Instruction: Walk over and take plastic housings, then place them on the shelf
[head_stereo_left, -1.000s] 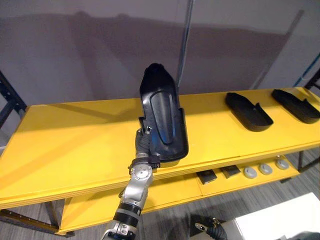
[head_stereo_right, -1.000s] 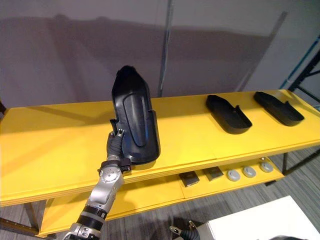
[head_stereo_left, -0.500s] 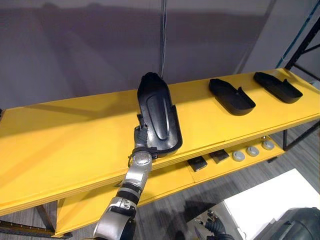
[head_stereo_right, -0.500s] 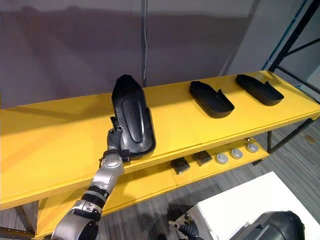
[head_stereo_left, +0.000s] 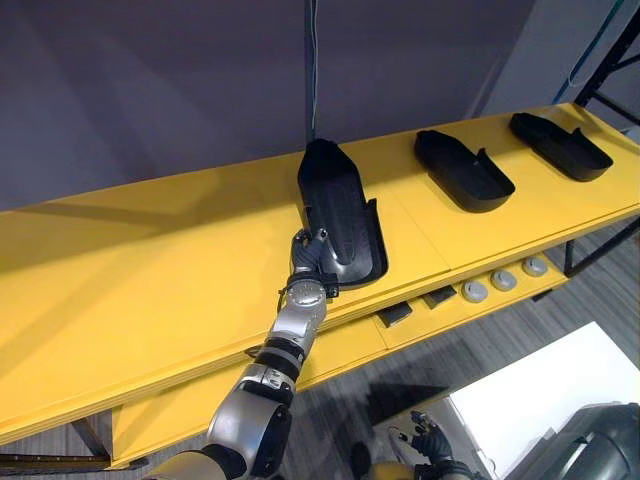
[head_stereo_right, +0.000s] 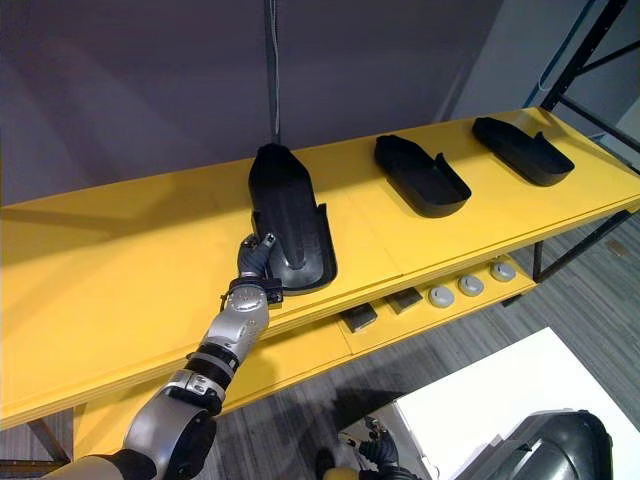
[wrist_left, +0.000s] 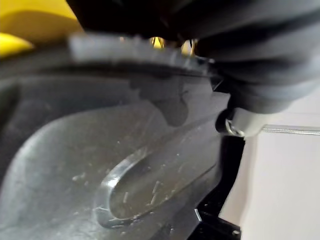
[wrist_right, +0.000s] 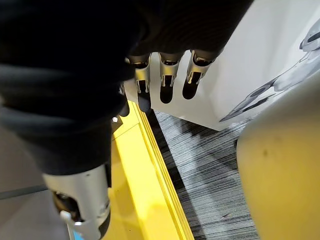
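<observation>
A black plastic housing (head_stereo_left: 340, 212) is held tilted, hollow side up, over the yellow shelf's top board (head_stereo_left: 150, 270), near its front edge. My left hand (head_stereo_left: 308, 262) is at the housing's near left corner, its fingers gripping the rim. The left wrist view looks from very close into the housing's inner wall (wrist_left: 100, 165). Two more black housings (head_stereo_left: 463, 170) (head_stereo_left: 560, 145) lie further right on the same board. My right hand (wrist_right: 167, 82) hangs low with straight fingers and holds nothing, beside a yellow board edge (wrist_right: 145, 190).
A lower yellow board carries round grey parts (head_stereo_left: 505, 280) and small dark blocks (head_stereo_left: 395, 313). A white table (head_stereo_left: 540, 390) stands at the lower right. A grey wall runs behind the shelf, with black rack posts (head_stereo_right: 580, 50) at the far right.
The housing stood tilted upright in my left hand's grip; now it is lower but still tilted and the fingers still hold it. The camera has also shifted.
</observation>
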